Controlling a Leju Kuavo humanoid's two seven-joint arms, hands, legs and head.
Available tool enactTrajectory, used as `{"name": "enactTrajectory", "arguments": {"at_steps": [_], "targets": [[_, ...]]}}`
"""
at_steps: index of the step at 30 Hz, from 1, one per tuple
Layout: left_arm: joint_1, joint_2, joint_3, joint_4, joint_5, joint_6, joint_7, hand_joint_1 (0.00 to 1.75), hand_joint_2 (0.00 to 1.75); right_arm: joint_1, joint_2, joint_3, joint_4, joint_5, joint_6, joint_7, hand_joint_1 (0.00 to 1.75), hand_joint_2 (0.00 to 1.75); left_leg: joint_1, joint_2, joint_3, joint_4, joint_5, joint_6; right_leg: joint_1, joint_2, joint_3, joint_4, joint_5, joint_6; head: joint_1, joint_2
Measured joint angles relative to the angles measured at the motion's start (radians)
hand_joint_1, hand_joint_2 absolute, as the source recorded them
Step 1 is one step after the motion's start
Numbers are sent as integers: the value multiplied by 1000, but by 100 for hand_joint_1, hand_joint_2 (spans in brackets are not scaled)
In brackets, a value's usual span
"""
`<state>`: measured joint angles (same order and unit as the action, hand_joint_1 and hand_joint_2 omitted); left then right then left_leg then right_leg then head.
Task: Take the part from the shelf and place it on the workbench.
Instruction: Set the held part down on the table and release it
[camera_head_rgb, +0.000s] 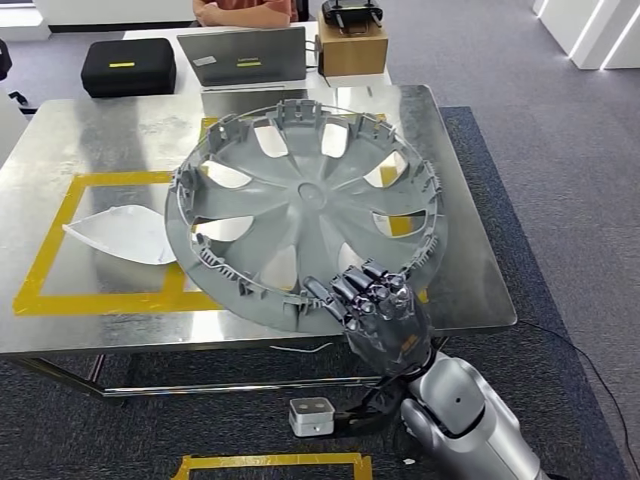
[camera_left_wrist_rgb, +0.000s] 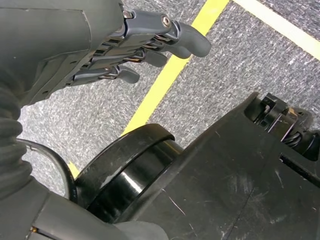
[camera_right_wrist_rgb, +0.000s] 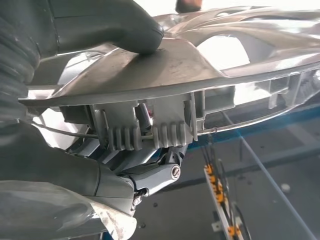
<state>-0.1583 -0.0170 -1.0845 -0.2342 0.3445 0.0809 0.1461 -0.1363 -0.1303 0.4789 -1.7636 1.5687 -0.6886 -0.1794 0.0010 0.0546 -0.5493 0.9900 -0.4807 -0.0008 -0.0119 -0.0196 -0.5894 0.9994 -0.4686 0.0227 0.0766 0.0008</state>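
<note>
Hubcap (camera_head_rgb: 306, 210) covers much of workbench (camera_head_rgb: 98, 140) top and part of yellow tape (camera_head_rgb: 113, 300) there. Right hand (camera_head_rgb: 381, 318) hides hubcap's near rim; its fingers (camera_head_rgb: 362, 290) overlap rim, thumb unseen from head view. White sheet (camera_head_rgb: 124, 235) beside hubcap partly tucked under its edge. Person (camera_head_rgb: 241, 10) beyond hubcap cut by top edge. In right wrist view, hubcap (camera_right_wrist_rgb: 181, 75) runs past frame edge; far background blurred, overexposed. Left hand (camera_left_wrist_rgb: 113, 45) cut by frame edge.

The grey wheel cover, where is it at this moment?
In the head view the grey wheel cover is tilted above the metal workbench, over the yellow tape outline. The right robot hand grips its near rim.
</note>
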Motion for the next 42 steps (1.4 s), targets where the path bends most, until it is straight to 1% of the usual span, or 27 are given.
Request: {"name": "enactTrajectory", "arguments": {"at_steps": [5, 11, 16, 21, 23, 29, 32, 37, 39, 42], "targets": [[6, 1, 14, 0, 0, 4, 0, 0, 175, -7, -53, -1, 42, 0, 0, 77, 175, 175, 0, -1, -1, 1, 0, 0, 0, -1, 0, 0, 0, 0, 0, 0], [13, 2, 27, 0, 3, 6, -1, 0, 175, -35, -122, 19, 104, -1, 0, 210, 175, 175, 0, -1, -1, 1, 0, 0, 0, -1, 0, 0, 1, 1, 0, 0], [16, 2, 38, 0, 8, 9, -2, 0, 175, -67, -177, 70, 154, -1, 0, 320, 175, 175, 0, -1, -1, 1, 0, 0, 0, -1, 0, 0, 1, 0, 0, 0], [18, 3, 44, 0, 8, 18, -2, 0, 175, -100, -225, 128, 195, -1, 0, 396, 175, 175, 0, -2, -1, 1, 0, 0, 0, -2, 0, 0, 1, 0, 0, 0], [18, 3, 45, 0, 5, 24, -1, 0, 175, -117, -244, 157, 212, -1, 0, 439, 175, 175, 0, -2, -1, 1, 0, 0, 0, -2, 0, 0, 1, 0, 0, 0], [20, 3, 46, 0, -12, 29, 2, 0, 175, -198, -306, 298, 260, -2, 0, 619, 175, 175, 0, -2, -1, 1, 0, 0, 0, -2, 0, 0, 1, 0, 0, 0], [20, 3, 46, 0, -17, 29, 3, 0, 175, -240, -332, 376, 283, -2, 0, 694, 175, 175, 0, -2, -2, 1, 0, 0, 0, -2, 0, 0, 1, 1, 0, 0], [19, 5, 46, 0, -27, 27, 9, 0, 175, -342, -365, 553, 327, -2, 0, 847, 175, 175, 0, -2, -2, 1, 0, 0, 0, -2, 0, 0, 1, 1, 0, 0], [19, 6, 47, 0, -29, 27, 12, 0, 175, -376, -374, 615, 340, -2, 0, 869, 175, 175, 0, -2, -2, 1, 0, 0, 0, -2, 0, 0, 1, 1, 0, 0], [18, 8, 47, 0, -30, 27, 15, 0, 175, -403, -381, 669, 352, -2, 0, 874, 175, 175, 0, -2, -2, 1, 0, 0, 0, -2, 0, 0, 1, 1, 0, 0]]}}
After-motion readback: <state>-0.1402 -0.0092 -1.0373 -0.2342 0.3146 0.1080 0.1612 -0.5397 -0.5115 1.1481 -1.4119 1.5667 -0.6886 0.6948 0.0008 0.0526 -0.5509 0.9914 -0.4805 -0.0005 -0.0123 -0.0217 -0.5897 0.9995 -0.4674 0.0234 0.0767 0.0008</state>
